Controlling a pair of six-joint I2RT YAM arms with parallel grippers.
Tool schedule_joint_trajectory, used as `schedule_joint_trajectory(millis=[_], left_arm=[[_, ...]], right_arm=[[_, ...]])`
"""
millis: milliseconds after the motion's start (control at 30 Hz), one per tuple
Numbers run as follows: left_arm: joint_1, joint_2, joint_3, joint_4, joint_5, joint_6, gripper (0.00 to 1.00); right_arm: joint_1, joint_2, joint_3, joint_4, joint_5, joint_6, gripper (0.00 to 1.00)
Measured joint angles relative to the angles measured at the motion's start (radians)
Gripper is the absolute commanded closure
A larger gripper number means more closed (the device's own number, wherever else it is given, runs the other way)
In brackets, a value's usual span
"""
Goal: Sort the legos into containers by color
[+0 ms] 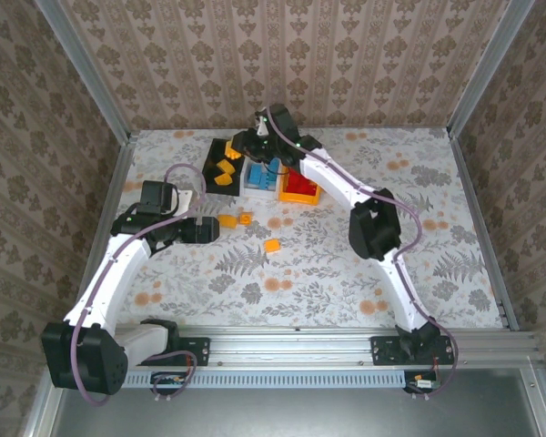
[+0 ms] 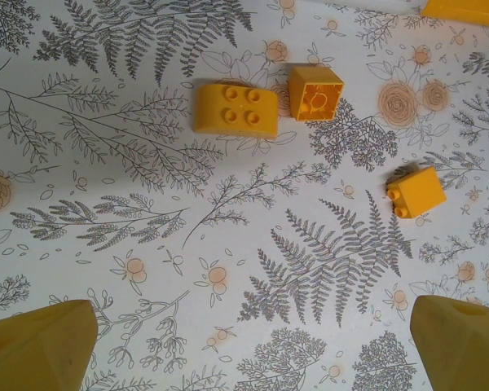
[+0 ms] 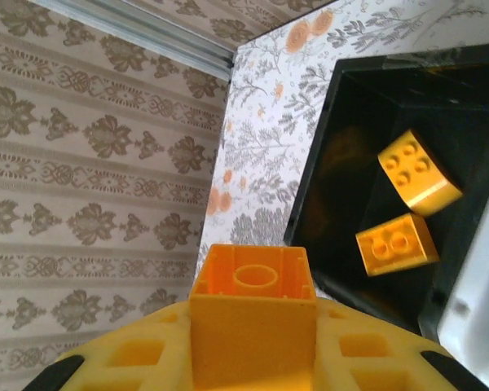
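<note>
One hollow-bottomed orange brick [image 3: 253,314] sits in right pincer [image 3: 248,362].

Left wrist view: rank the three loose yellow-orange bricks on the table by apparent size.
1. Yellow-orange plastic four-stud brick.
2. Hollow-side-up yellow-orange brick and the tilted yellow-orange brick at right: too alike to rank.

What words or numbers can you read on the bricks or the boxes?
No text can be read anywhere.
On the yellow-orange bricks lying on the table, the studs look plain and no lettering shows.
On the black bin, no label or number shows.
</note>
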Motion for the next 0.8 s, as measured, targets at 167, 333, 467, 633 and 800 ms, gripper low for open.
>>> schedule_joint_trajectory(millis=[167, 333, 467, 633, 800], left_arm=[[-0.001, 0.001, 0.0, 0.0, 0.006, 0.0, 0.0], [-0.007, 0.005, -0.003, 0.001, 0.008, 0.0, 0.0], [-0.014, 0.011, -0.005, 0.002, 0.014, 0.0, 0.0], [-0.014, 0.011, -0.005, 0.003, 0.016, 0.0, 0.0], [-0.017, 0.029, -0.005, 0.005, 0.032, 0.0, 0.0]], right_arm=[[0.013, 0.175, 0.201, 0.0, 0.039, 0.002, 0.7], [0.028, 0.238, 0.247, 0.005, 0.103, 0.002, 0.69], [0.032, 0.258, 0.249, 0.009, 0.139, 0.002, 0.62], [0.03, 0.264, 0.25, 0.016, 0.169, 0.002, 0.44], [0.028, 0.265, 0.251, 0.031, 0.181, 0.006, 0.35]])
